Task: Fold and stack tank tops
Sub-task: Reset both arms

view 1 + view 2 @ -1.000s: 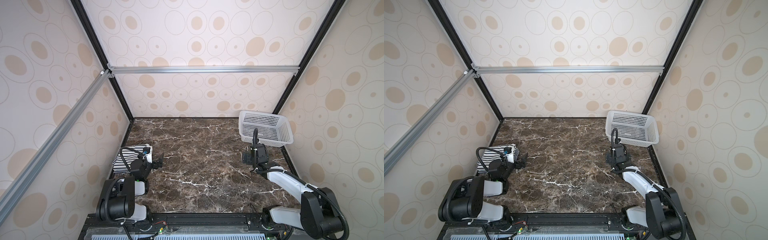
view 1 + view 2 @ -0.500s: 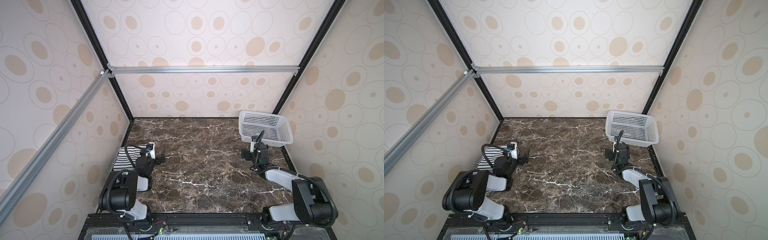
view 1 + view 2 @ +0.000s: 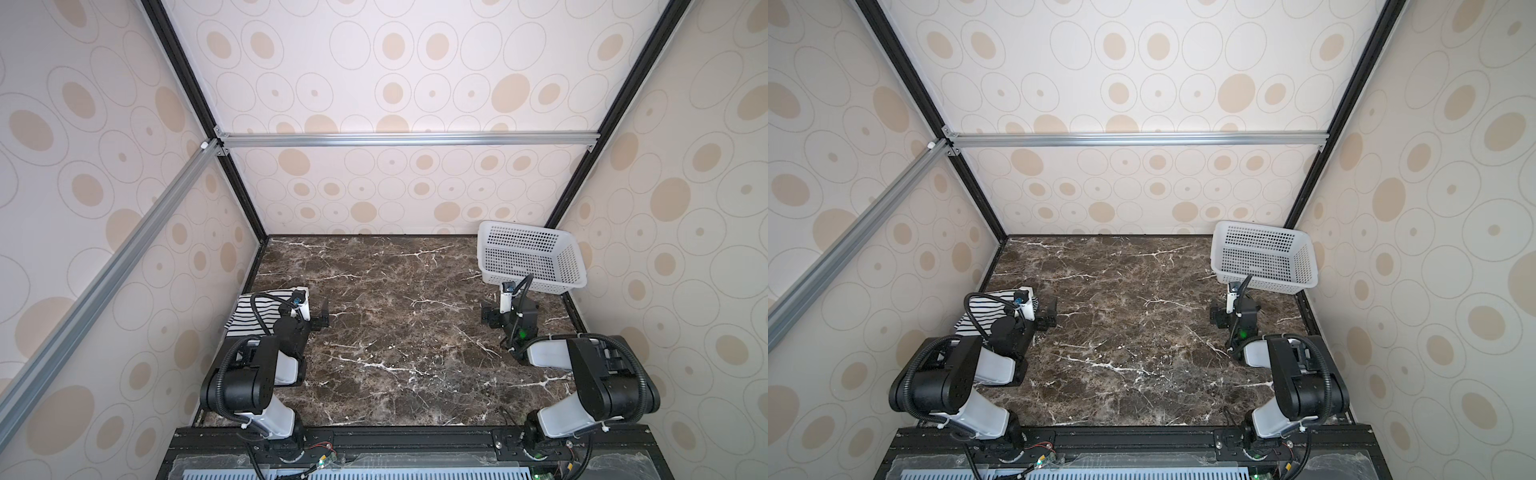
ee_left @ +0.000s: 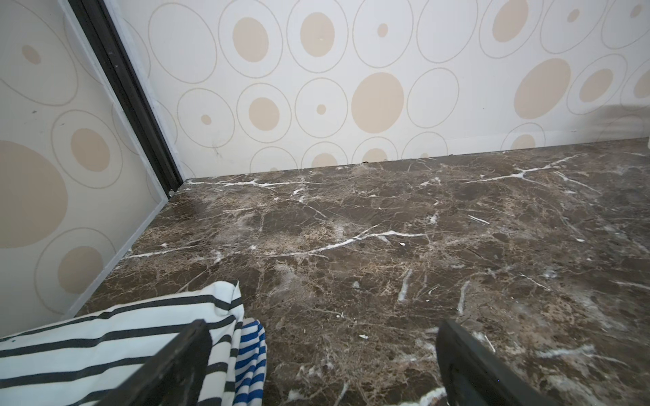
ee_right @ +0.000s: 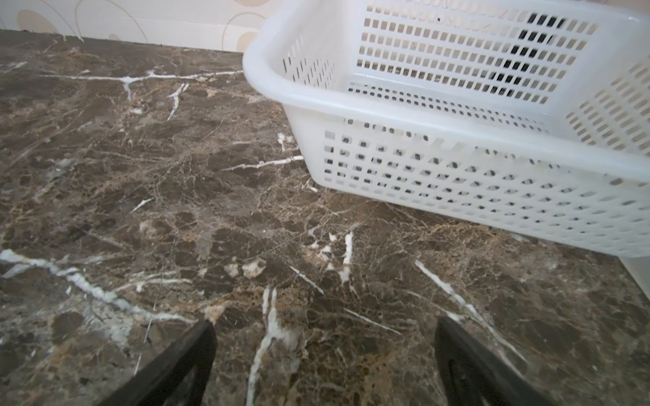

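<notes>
Two folded tank tops lie stacked by the left wall in both top views (image 3: pixel 249 318) (image 3: pixel 978 316). In the left wrist view the upper one is white with wide-spaced black stripes (image 4: pixel 105 337). Under it, a blue-and-white narrow-striped edge (image 4: pixel 251 355) peeks out. My left gripper (image 3: pixel 322 318) (image 3: pixel 1050 316) (image 4: pixel 322 330) hovers just right of the stack, open and empty over bare marble. My right gripper (image 3: pixel 492 318) (image 3: pixel 1219 318) (image 5: pixel 325 327) is open and empty over the marble, a little in front of the basket.
A white perforated basket (image 3: pixel 532 286) (image 3: pixel 1266 286) (image 5: pixel 351 102) sits empty in the back right corner, tilted against the wall. Patterned walls close in the dark marble table (image 3: pixel 395 332) on three sides. Both arm bases stand at the front edge.
Both arms have folded back a little toward their bases, the right one more. The grippers stayed open and the stack has not moved.
</notes>
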`<state>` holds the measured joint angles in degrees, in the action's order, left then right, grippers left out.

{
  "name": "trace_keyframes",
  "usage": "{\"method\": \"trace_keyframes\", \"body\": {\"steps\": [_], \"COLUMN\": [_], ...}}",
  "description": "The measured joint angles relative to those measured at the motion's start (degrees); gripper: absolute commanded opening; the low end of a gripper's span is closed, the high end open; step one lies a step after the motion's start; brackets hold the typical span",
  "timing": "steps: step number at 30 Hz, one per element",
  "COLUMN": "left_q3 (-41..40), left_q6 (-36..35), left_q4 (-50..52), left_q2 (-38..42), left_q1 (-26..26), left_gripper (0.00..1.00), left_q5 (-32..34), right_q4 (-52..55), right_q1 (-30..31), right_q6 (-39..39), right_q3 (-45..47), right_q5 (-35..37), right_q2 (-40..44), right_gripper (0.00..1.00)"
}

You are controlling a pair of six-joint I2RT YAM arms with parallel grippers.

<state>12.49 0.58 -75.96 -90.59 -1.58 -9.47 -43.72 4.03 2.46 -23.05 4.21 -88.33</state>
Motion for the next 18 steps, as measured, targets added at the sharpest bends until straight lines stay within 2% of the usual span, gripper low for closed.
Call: {"method": "trace_keyframes", "body": {"steps": [18], "left_q3": [0.0], "left_q6": [0.0], "left_q4": [-0.3], "left_q2": [0.0], "left_q1": [0.0], "left_gripper": [0.99], "left_q5": [0.0], "right_q4": [-1.6], "right_q1": [-0.6], "right_q6": [-0.9], "right_q3": [-0.2], "right_q5": [-0.7], "right_q2": [0.0], "right_gripper": [1.0]}}
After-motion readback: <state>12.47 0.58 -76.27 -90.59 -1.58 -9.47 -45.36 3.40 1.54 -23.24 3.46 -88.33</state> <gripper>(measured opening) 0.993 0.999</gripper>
